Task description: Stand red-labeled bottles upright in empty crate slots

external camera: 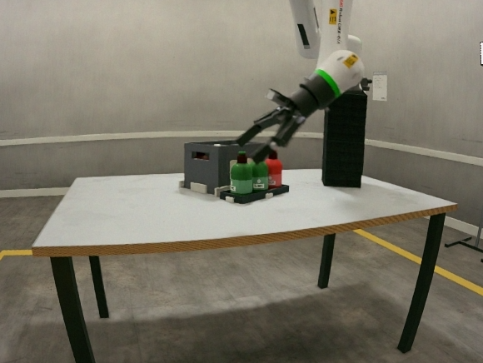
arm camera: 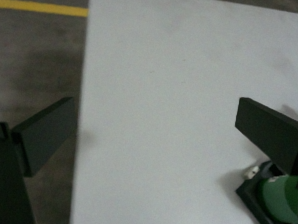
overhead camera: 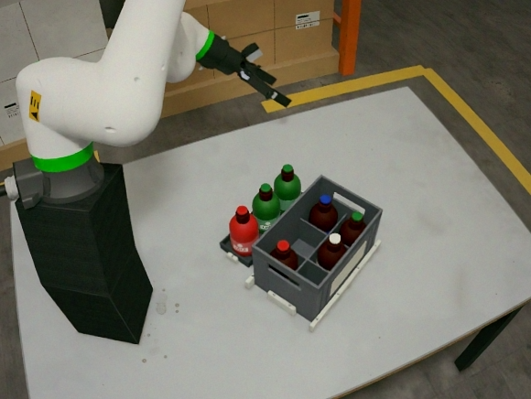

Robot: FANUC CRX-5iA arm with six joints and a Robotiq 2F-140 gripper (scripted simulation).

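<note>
One red-labeled bottle (overhead camera: pixel 243 231) (external camera: pixel 273 171) stands upright on the dark tray (overhead camera: pixel 227 247) (external camera: pixel 254 195) beside two green bottles (overhead camera: pixel 265 208) (overhead camera: pixel 287 183) (external camera: pixel 241 178) (external camera: pixel 260 178). The grey crate (overhead camera: pixel 293 284) (external camera: pixel 204 166) sits right against the tray. It holds brown bottles with red (overhead camera: pixel 284 253), blue (overhead camera: pixel 323 212), green (overhead camera: pixel 353 226) and white (overhead camera: pixel 332 252) caps. Two of its slots (overhead camera: pixel 302 247) (overhead camera: pixel 313 271) are empty. My gripper (overhead camera: pixel 276 89) (external camera: pixel 250 150) (arm camera: pixel 156 112) is open and empty, high above the table's far side, well away from the bottles. The wrist view shows only a tray corner (arm camera: pixel 250 192) and one green bottle (arm camera: pixel 277 197).
The white table (overhead camera: pixel 412 183) (external camera: pixel 146 208) (arm camera: pixel 165 75) carries the robot's black pedestal (overhead camera: pixel 82 256) (external camera: pixel 345 141) at its left. White stop blocks (overhead camera: pixel 281 302) edge the crate and tray. Cardboard boxes (overhead camera: pixel 275 41) and an orange post (overhead camera: pixel 350 37) stand beyond the table.
</note>
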